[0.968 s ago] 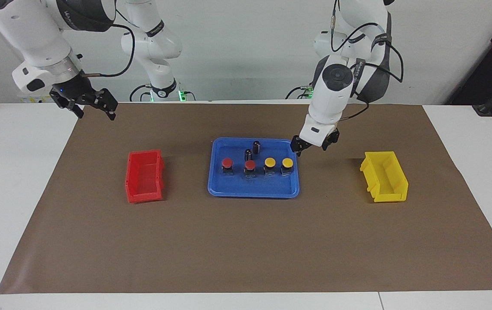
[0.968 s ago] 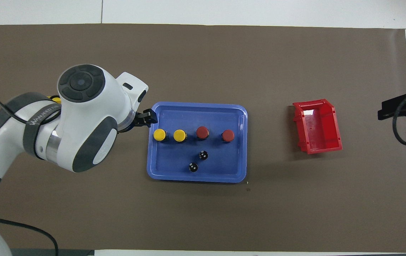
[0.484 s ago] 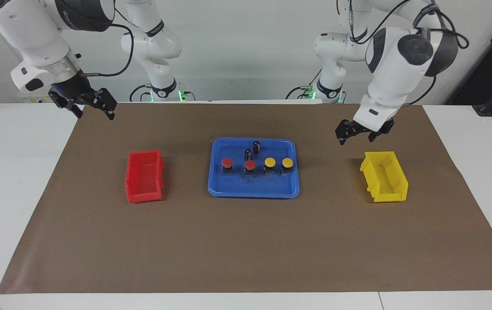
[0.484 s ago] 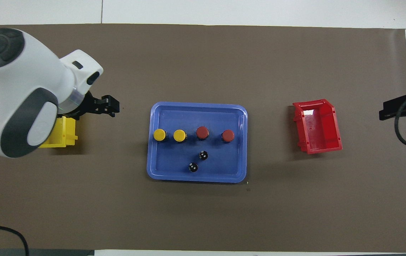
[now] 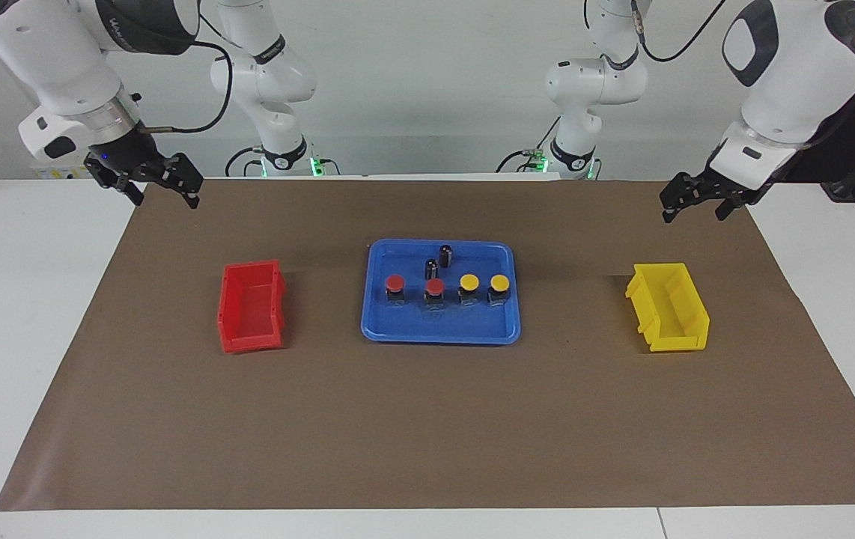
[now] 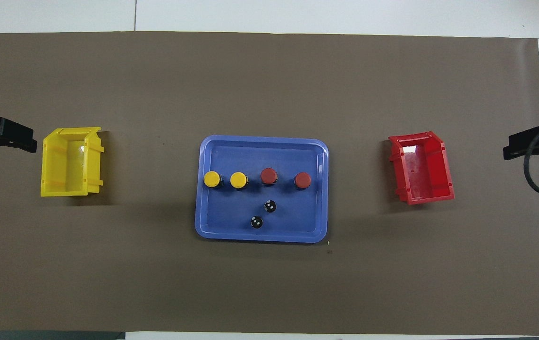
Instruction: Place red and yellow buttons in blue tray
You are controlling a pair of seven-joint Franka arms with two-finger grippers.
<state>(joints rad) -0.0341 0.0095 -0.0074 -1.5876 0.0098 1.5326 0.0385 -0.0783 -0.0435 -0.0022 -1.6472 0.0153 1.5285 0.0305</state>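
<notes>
The blue tray (image 5: 472,323) (image 6: 231,229) lies in the middle of the brown mat. Two red buttons (image 5: 394,283) (image 6: 302,179) and two yellow buttons (image 5: 499,282) (image 6: 211,179) stand in a row inside it, reds toward the right arm's end. My left gripper (image 5: 695,211) (image 6: 23,140) is open and empty, up in the air over the mat's edge beside the yellow bin. My right gripper (image 5: 166,198) (image 6: 516,146) is open and empty, and waits over the mat's edge at the right arm's end.
Two small dark cylinders (image 5: 445,254) (image 6: 270,206) stand in the tray, nearer to the robots than the buttons. A red bin (image 5: 251,307) (image 6: 423,167) and a yellow bin (image 5: 668,307) (image 6: 69,160) sit on either side of the tray.
My left arm has drawn back from the tray's edge and risen, moving past the yellow bin to its own end. The right arm and the buttons have not moved.
</notes>
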